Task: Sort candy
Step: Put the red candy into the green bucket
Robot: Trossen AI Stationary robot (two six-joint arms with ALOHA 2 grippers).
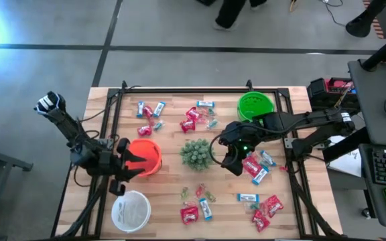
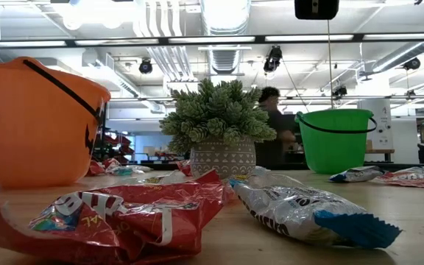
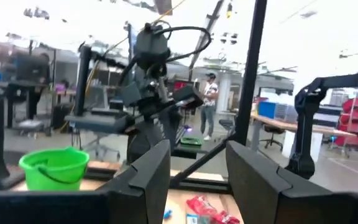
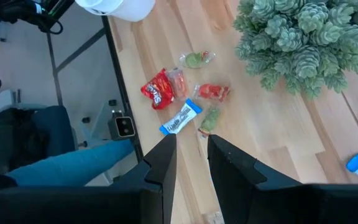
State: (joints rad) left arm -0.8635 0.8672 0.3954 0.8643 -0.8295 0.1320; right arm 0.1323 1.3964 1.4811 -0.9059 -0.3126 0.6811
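Candy lies scattered over the wooden table (image 1: 169, 184): red packets (image 1: 189, 214) (image 2: 116, 213), blue-and-white bars (image 1: 248, 197) (image 2: 300, 210), small green and pink pieces (image 1: 203, 193). My left gripper (image 1: 129, 164) (image 3: 197, 177) hangs open at the left rim of the orange bucket (image 1: 146, 155), holding nothing. My right gripper (image 1: 231, 163) (image 4: 191, 165) hovers just right of the spiky plant (image 1: 196, 154), over bare wood, its fingers a little apart and empty. Its wrist view looks down on a red packet (image 4: 157, 89), a blue-and-white bar (image 4: 180, 118) and small pieces (image 4: 213, 91).
A green bucket (image 1: 255, 106) (image 2: 335, 140) stands at the table's far right, a white bowl (image 1: 131, 209) at the near left. The potted plant (image 2: 216, 125) sits mid-table. A black frame edges the table. A person (image 2: 271, 110) stands in the room beyond.
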